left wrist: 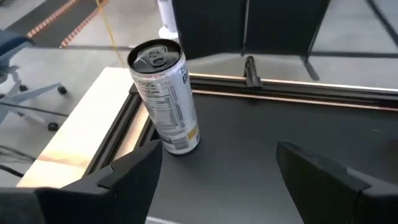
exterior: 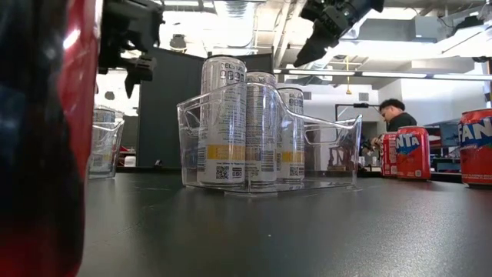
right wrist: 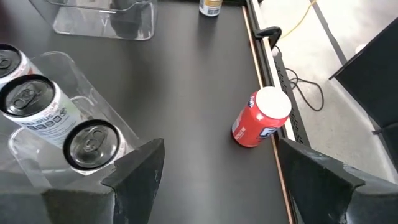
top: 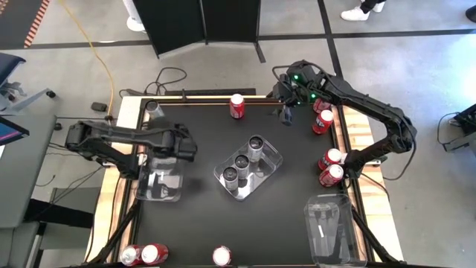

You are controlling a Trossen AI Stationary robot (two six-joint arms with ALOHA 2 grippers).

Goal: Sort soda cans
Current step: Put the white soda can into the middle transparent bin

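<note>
Over on the left, the left gripper [top: 152, 144] hangs with its fingers spread wide and nothing between them, above a clear tray [top: 159, 186], and a lone silver can [left wrist: 165, 96] stands upright at the far left corner of the black table [top: 201, 141]. In the middle, three silver cans [top: 242, 161] stand in a row inside another clear tray [top: 272, 160], with one red can [top: 236, 106] upright at the far edge and three more red cans [top: 149, 254] along the near edge. On the right, the right gripper [top: 287, 113] hovers near the far edge with its fingers apart too, holding nothing, while four red cans [top: 325, 119] sit along the right edge and a third clear tray [top: 327, 227] sits at the near right
</note>
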